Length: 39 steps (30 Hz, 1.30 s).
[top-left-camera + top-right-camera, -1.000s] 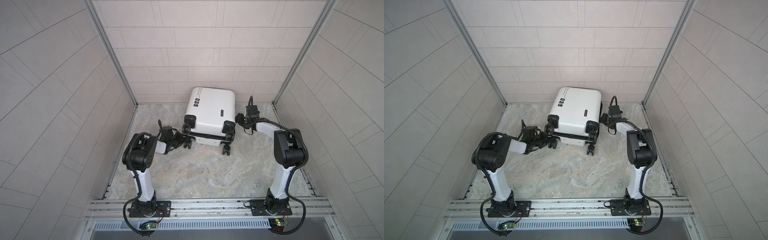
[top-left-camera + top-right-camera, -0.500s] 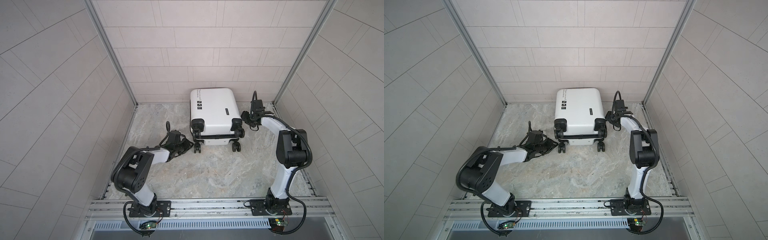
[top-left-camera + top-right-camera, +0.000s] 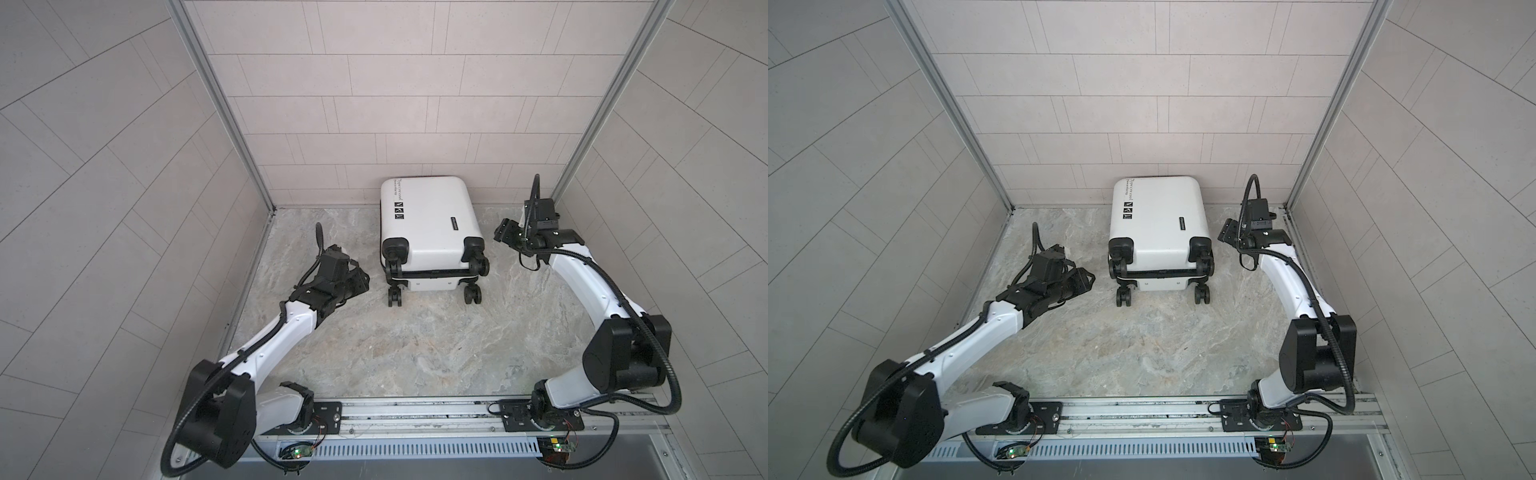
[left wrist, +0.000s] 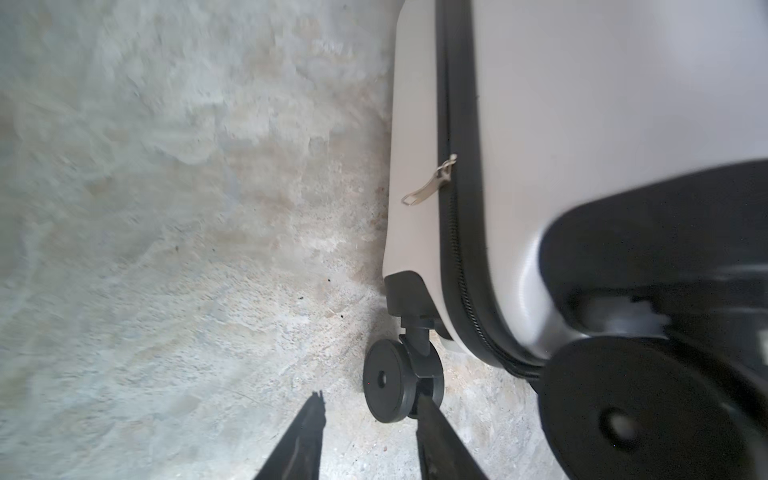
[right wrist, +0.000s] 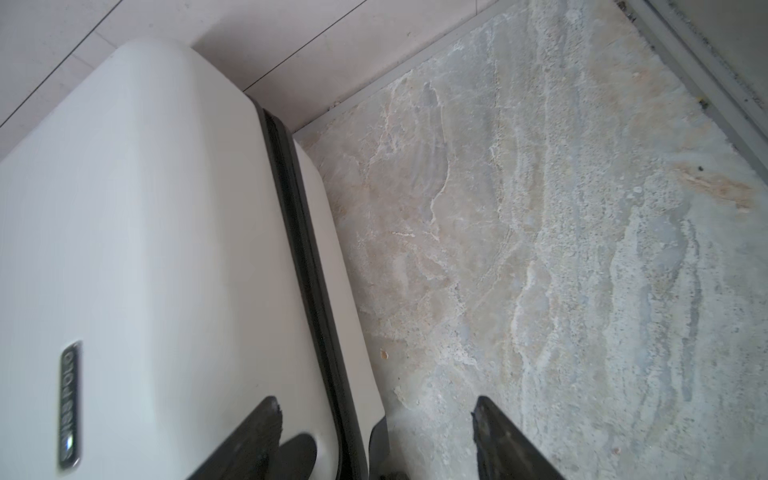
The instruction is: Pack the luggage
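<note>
The luggage (image 3: 428,224) (image 3: 1158,228) is a white hard-shell suitcase. It lies flat and zipped shut against the back wall, with its black wheels (image 3: 394,297) toward the front. My left gripper (image 3: 365,279) (image 3: 1090,279) hovers low to the left of the wheels, open and empty. In the left wrist view the gripper (image 4: 371,405) faces a wheel (image 4: 386,382) just beyond its tips, and the metal zipper pull (image 4: 428,187) hangs on the side. My right gripper (image 3: 500,232) (image 3: 1223,232) (image 5: 374,401) is open, apart from the suitcase's right side.
Tiled walls (image 3: 374,104) close in the back and both sides, with metal corner posts (image 3: 232,137). A metal rail (image 3: 415,415) with both arm bases runs along the front. Marbled floor (image 3: 415,345) lies between the suitcase and the rail.
The suitcase has swung straight and its wheel end has shifted right. My left gripper has let go at the wheel, drawn back left and opened. My right gripper has moved off right, opening wider.
</note>
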Each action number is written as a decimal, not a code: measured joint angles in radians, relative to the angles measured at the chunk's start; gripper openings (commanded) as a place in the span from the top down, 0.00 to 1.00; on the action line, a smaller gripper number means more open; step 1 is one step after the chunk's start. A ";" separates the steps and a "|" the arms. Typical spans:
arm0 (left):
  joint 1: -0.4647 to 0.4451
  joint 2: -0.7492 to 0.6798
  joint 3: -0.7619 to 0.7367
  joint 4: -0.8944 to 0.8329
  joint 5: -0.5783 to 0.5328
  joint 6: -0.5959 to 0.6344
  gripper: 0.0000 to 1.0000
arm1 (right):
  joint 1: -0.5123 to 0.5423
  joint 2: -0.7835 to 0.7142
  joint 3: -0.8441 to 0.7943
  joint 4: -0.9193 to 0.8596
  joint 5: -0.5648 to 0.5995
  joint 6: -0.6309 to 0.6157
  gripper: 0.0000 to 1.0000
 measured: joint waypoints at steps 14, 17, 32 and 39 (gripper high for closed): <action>0.003 0.017 -0.008 0.120 0.035 0.119 0.49 | 0.229 -0.129 -0.164 -0.161 -0.077 -0.168 0.20; 0.009 0.077 -0.001 0.135 0.038 0.110 0.49 | 0.240 -0.103 -0.158 -0.167 -0.076 -0.180 0.19; 0.061 0.375 0.150 0.208 0.101 0.098 0.58 | 0.246 0.022 -0.090 -0.154 -0.048 -0.199 0.61; 0.058 0.389 0.161 0.214 0.135 0.104 0.59 | 0.246 -0.005 -0.056 -0.195 -0.048 -0.208 0.81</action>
